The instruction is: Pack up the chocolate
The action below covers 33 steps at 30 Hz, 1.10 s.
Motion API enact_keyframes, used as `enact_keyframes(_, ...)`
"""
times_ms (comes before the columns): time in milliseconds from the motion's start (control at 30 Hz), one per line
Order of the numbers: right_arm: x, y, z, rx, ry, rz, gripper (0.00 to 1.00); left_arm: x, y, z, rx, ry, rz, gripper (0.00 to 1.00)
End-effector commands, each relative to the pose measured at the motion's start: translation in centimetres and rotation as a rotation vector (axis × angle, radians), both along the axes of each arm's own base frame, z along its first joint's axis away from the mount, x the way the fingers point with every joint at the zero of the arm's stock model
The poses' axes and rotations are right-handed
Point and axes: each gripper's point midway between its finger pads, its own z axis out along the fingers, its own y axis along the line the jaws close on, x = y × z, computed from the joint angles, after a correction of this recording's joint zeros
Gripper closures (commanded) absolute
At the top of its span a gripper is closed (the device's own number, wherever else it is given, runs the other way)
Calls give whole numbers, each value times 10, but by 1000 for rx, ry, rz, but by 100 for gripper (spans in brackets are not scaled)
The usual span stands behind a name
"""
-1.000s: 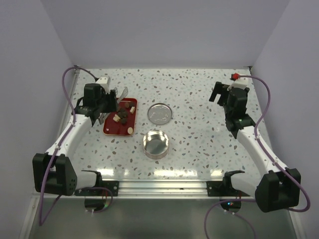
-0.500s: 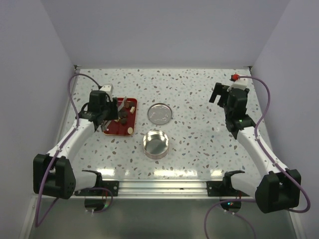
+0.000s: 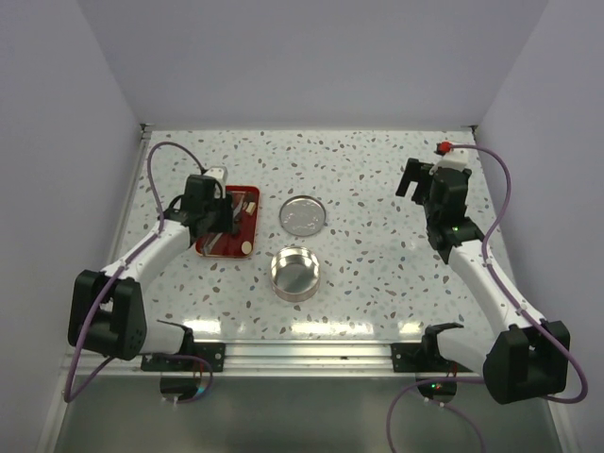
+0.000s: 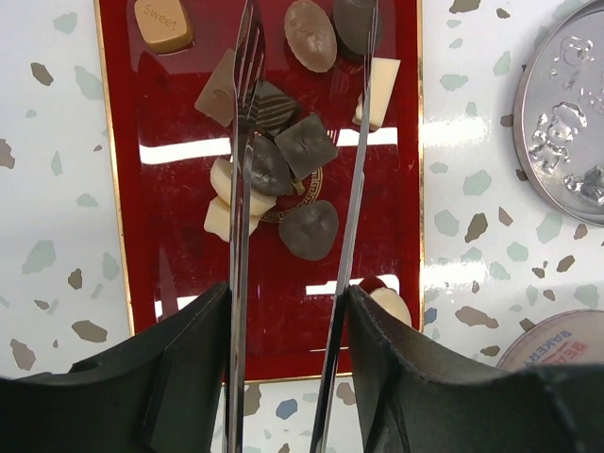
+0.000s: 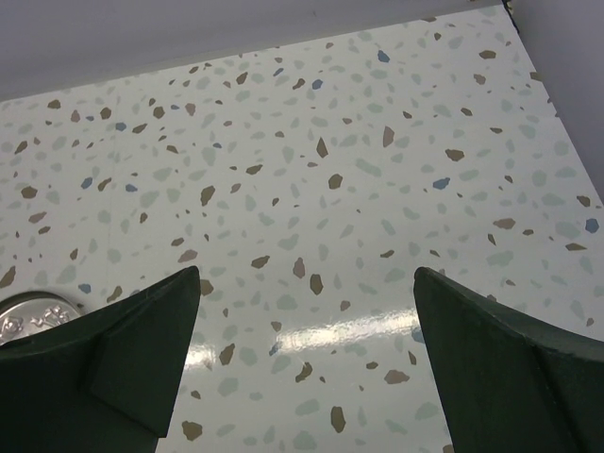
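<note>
The chocolate is several small dark, tan and cream pieces piled on a red tray, which also shows in the top view. My left gripper is shut on metal tongs. The two tong blades are spread apart and straddle the pile, a dark piece lying between them. In the top view the left gripper hangs over the tray. The open round tin stands to the tray's right. My right gripper is open and empty, over bare table at the far right.
The tin's embossed lid lies flat behind the tin, right of the tray, and shows in the left wrist view and at the right wrist view's left edge. The tin's rim shows at the left wrist view's lower right. Walls enclose the table.
My left arm has moved down, lowering the tongs toward the chocolate pile. The right arm has not moved.
</note>
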Motion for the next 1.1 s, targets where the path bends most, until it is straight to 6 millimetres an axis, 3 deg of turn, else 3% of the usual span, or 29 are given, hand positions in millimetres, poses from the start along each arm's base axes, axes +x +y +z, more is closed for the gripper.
enact_keyframes(0,-1,-1,5,1,-19,0,1,15,-5,8,-14,-64,9,45)
enact_keyframes(1067,-4,-3,8,-2,-21,-10,1,18,-2,3,28,-28,4,52)
